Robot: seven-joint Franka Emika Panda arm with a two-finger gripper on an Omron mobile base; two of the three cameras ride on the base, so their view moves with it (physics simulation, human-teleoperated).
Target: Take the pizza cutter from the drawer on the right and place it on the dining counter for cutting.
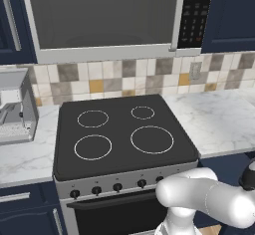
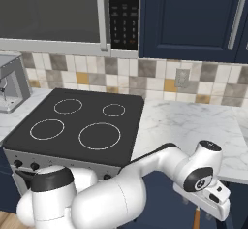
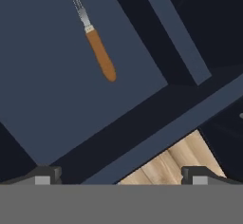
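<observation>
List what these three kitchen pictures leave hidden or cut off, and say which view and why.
- Pizza cutter: hand view, blade end cut off by the top edge.
- Claw: hand view, only its open tips show.
- Coffee machine: left base view, cut by the left edge.

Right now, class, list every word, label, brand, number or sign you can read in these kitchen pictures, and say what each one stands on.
None can be read.
Microwave control panel: rows of small light and reddish button markings, too blurred to read; the same in the left base view.
Stove knobs: no legible marks.
Wall outlet on the tiled backsplash: no text.
Pizza cutter in the drawer: no brand visible.
</observation>
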